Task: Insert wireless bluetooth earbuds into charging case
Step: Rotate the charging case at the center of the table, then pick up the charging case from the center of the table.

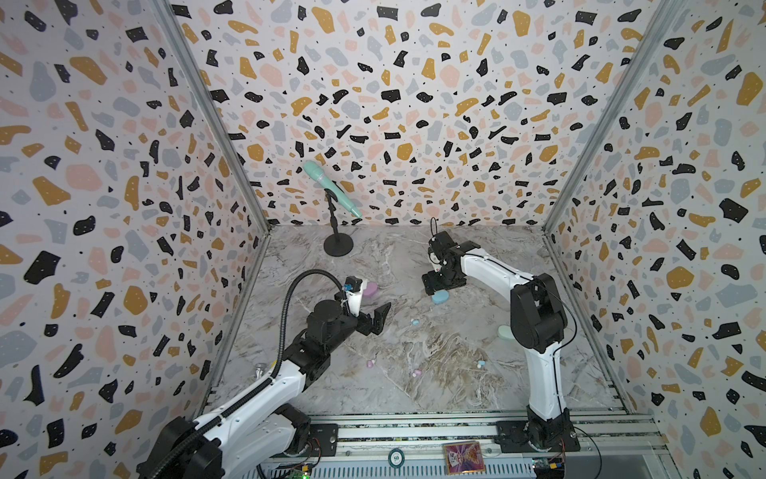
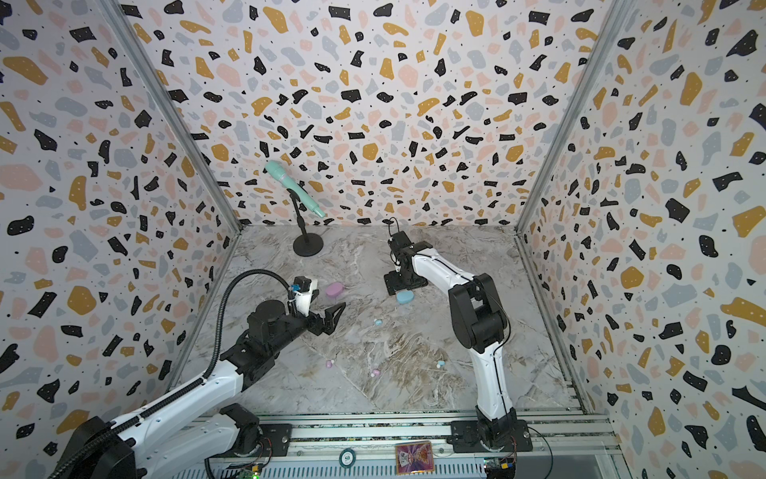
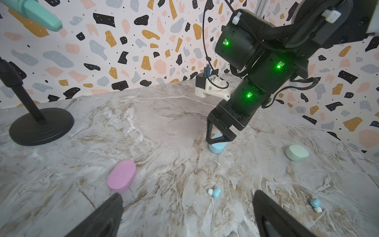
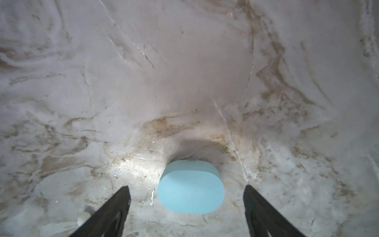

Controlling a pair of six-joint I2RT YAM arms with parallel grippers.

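Note:
A closed light blue charging case (image 4: 190,187) lies on the marble table (image 1: 414,394), also seen in both top views (image 1: 440,297) (image 2: 405,297). My right gripper (image 4: 186,187) (image 1: 429,286) hangs over it, open, a finger on each side with gaps showing. One blue earbud (image 3: 215,191) (image 1: 414,322) lies ahead of my left gripper (image 3: 187,195) (image 1: 379,319), which is open and empty. A second blue earbud (image 3: 315,204) (image 1: 481,363) lies further right. Two pink earbuds (image 1: 370,363) (image 1: 416,373) lie nearer the front.
A pink case (image 3: 122,178) (image 1: 370,289) lies beside the left gripper. A mint case (image 3: 297,152) (image 1: 505,331) sits partly behind the right arm. A mint microphone (image 1: 331,188) on a black stand (image 1: 338,244) is at the back left. Patterned walls enclose three sides.

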